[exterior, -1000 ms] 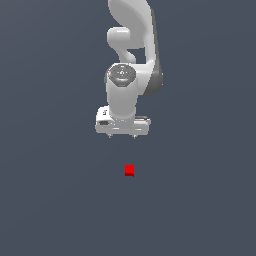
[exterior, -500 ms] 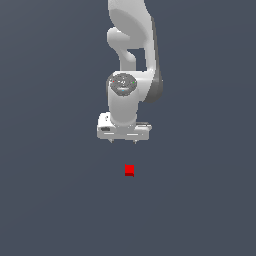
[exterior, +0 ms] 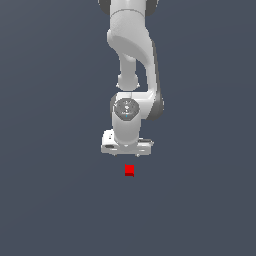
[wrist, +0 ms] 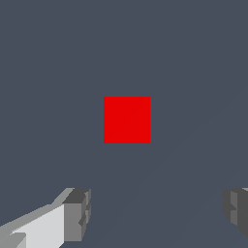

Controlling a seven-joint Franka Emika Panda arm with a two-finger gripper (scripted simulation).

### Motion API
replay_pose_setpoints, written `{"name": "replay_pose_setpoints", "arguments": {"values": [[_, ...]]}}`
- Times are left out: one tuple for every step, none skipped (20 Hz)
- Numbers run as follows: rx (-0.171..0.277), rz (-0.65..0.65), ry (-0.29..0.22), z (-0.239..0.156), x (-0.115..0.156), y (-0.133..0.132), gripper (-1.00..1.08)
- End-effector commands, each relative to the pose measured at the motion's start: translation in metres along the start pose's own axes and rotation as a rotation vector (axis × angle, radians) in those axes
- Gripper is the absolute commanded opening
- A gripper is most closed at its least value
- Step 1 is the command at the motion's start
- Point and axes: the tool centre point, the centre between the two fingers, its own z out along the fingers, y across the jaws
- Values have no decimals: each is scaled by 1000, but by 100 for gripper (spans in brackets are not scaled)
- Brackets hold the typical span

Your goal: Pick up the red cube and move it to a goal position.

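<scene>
Gripper (exterior: 126, 153) has dropped nearer red cube (exterior: 129, 170); jaws wide, empty.

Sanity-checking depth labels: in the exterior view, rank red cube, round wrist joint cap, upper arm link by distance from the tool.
1. red cube, just below the tool.
2. round wrist joint cap, above it.
3. upper arm link, topmost.

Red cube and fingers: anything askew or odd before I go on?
Nothing stands out. The red cube lies flat and square on the grey surface, untouched. The gripper is open above it, fingers spread wider than the cube.
</scene>
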Motion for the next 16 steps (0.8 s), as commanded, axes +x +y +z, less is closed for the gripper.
{"name": "replay_pose_setpoints", "arguments": {"values": [[5,0,7,16,12,-4,100],[6,0,9,21,16,-6,100],[7,1,11,27,20,-7,100],[9,1,13,31,24,-9,100],[10,1,15,36,27,-10,100],[11,1,16,39,31,-11,100],[12,1,18,43,34,-12,100],[13,1,19,46,36,-13,100],[14,1,20,49,39,-14,100],[14,1,21,51,41,-15,100],[15,1,23,53,43,-16,100],[15,1,23,55,45,-16,100],[16,1,24,57,46,-17,100],[16,1,25,58,47,-17,100],[16,1,25,59,48,-17,100],[17,1,25,59,49,-17,100]]}}
